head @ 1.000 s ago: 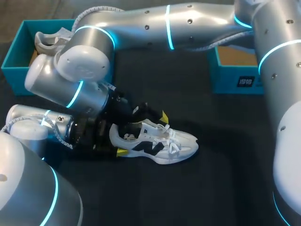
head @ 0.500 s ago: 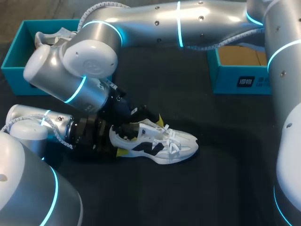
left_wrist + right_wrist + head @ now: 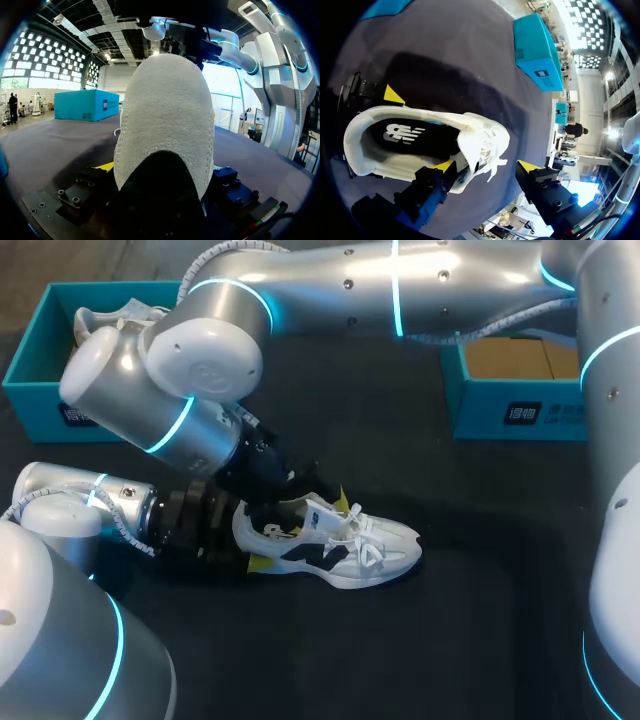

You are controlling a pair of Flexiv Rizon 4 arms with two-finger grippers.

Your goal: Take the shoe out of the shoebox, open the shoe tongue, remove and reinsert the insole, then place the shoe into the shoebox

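A white shoe [image 3: 335, 545] with black side marks lies on its sole mid-table, toe pointing right. Its heel [image 3: 165, 120] sits between my left gripper's fingers, which touch both sides: the left gripper [image 3: 250, 545] is shut on the shoe. In the right wrist view the black insole [image 3: 405, 135] shows inside the shoe [image 3: 480, 135]. My right gripper [image 3: 485, 165] hangs over the tongue and laces, open, one tip against the shoe's side and the other off the shoe. From above, the right gripper [image 3: 320, 502] sits over the shoe's collar. The teal shoebox [image 3: 35, 350] stands at the back left.
A second white shoe [image 3: 100, 325] lies in the back-left shoebox. Another teal box [image 3: 510, 405] with a brown inside stands at the back right, also seen as the teal box [image 3: 537, 55] beyond the toe. My right arm spans the back of the table.
My right arm's wrist has shifted to the right and its gripper has come down closer onto the shoe's collar, fingers narrowing. The shoe and left gripper have stayed put.
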